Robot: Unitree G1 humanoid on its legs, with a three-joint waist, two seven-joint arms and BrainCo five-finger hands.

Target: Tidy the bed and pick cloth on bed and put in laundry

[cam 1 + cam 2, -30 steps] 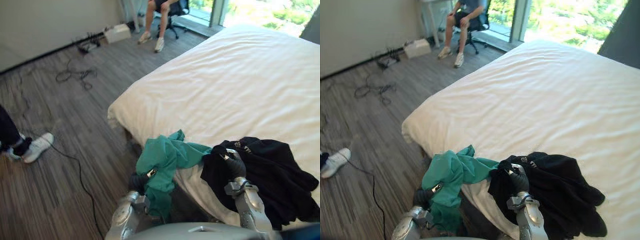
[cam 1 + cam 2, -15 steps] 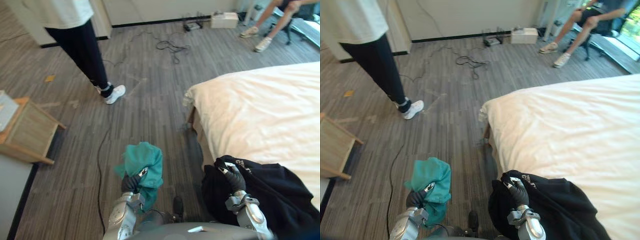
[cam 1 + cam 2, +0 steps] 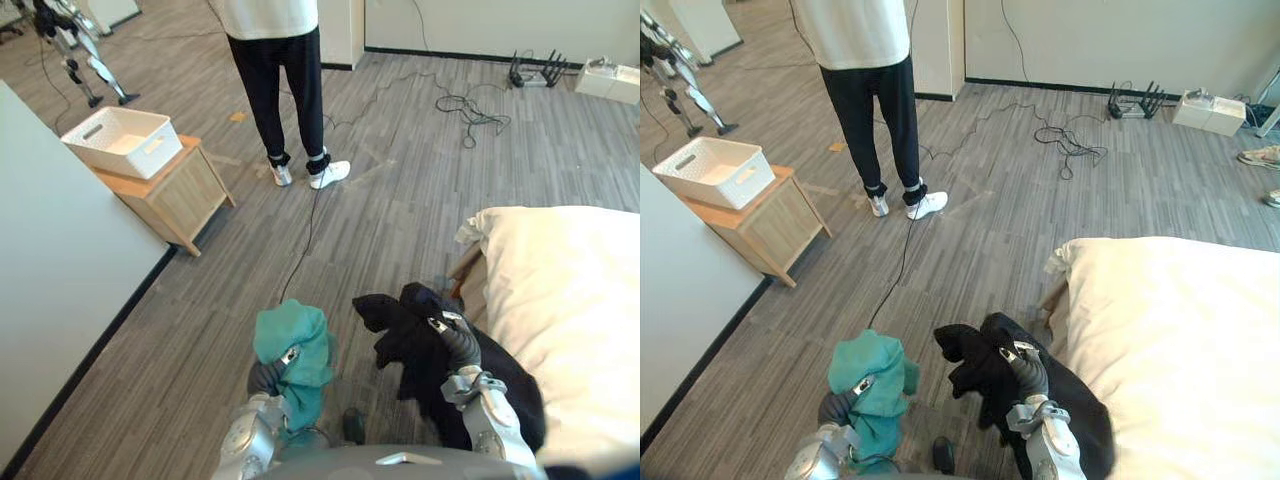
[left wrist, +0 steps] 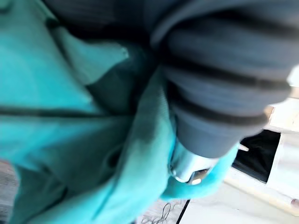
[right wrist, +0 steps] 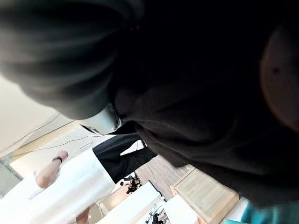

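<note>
A teal cloth (image 3: 292, 350) hangs bunched from my left hand (image 3: 265, 378), whose fingers are curled into it; the left wrist view has the teal cloth (image 4: 70, 140) wrapped round the hand. My right hand (image 3: 455, 352) is shut on a black garment (image 3: 410, 335) that droops off the corner of the bed (image 3: 570, 300), over the floor. The black garment (image 5: 205, 116) also covers most of the right wrist view. The bed is white and lies at the right. A white laundry basket (image 3: 122, 141) stands on a small wooden cabinet (image 3: 170, 190) at the far left.
A person in a white top and black trousers (image 3: 285, 90) stands on the wooden floor beyond the cabinet. A pale wall (image 3: 60, 280) runs along the left. Cables and a black router (image 3: 480, 100) lie on the floor at the back right.
The camera has swung left: the bed slid to the right and the cabinet with the basket came into view. Both hands still hold their cloths; the black garment has come further off the bed.
</note>
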